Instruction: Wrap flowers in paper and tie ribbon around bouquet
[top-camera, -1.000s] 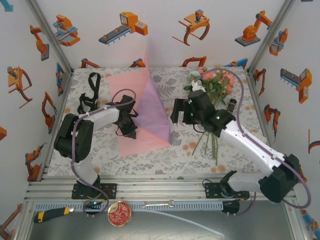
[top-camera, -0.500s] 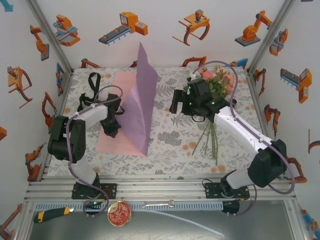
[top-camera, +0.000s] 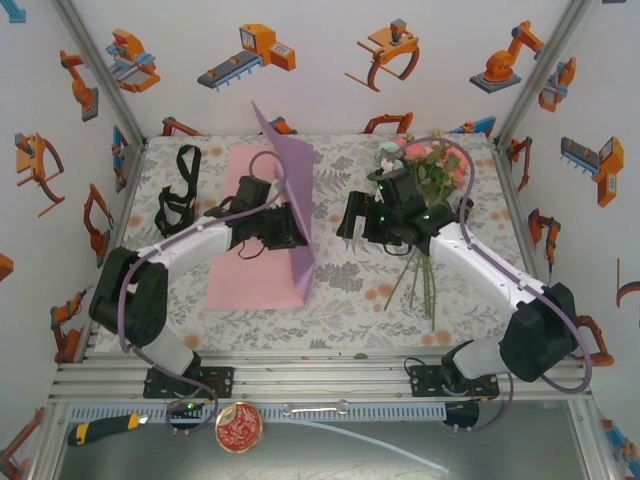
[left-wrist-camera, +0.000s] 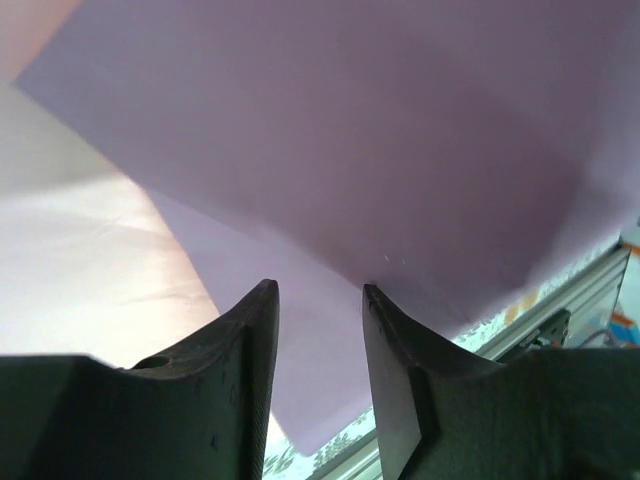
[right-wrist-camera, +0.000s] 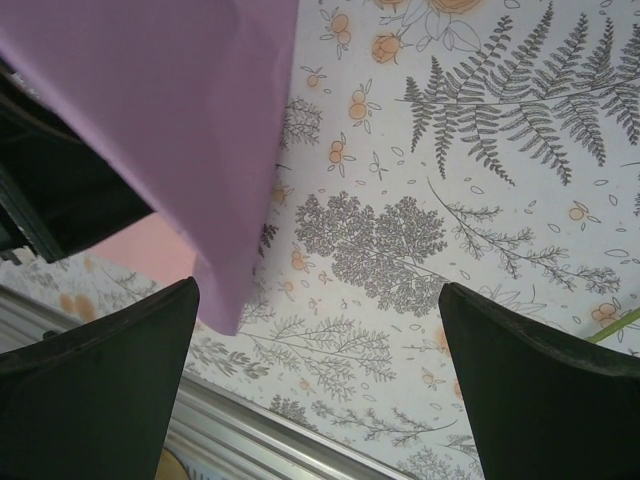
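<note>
Top external view, and the paper (top-camera: 250, 282) is the story: it lies pink side up on the left half of the tablecloth (top-camera: 350, 290), with a big lilac flap folded up from its right edge and standing steeply, its tip towards the back wall. The left gripper (top-camera: 292, 228) is pressed right up against that flap from the pink side, and from above its fingertips are lost against the lilac. On the left wrist camera the left gripper (left-wrist-camera: 318, 290) has its two dark fingers parted with a clear gap between them, nothing pinched there, and the paper (left-wrist-camera: 380, 130) spreads lilac just beyond, paling to pink at the left; whether a tip touches the sheet is hard to say. Across the flap, the right gripper (top-camera: 350, 225) hangs just beside the lilac side. The right wrist camera has the right gripper (right-wrist-camera: 318, 290) spread wide with bare fern-print cloth between the fingers, the paper (right-wrist-camera: 170, 120) dropping in from the upper left, and a dark shape (right-wrist-camera: 50, 190) half hidden behind it. The flowers (top-camera: 432, 165) lie to the right, heads towards the back, their middle covered by the right arm, stems fanning out below it. The ribbon (top-camera: 178, 195) sits bunched near the left wall, well apart from the paper.
</note>
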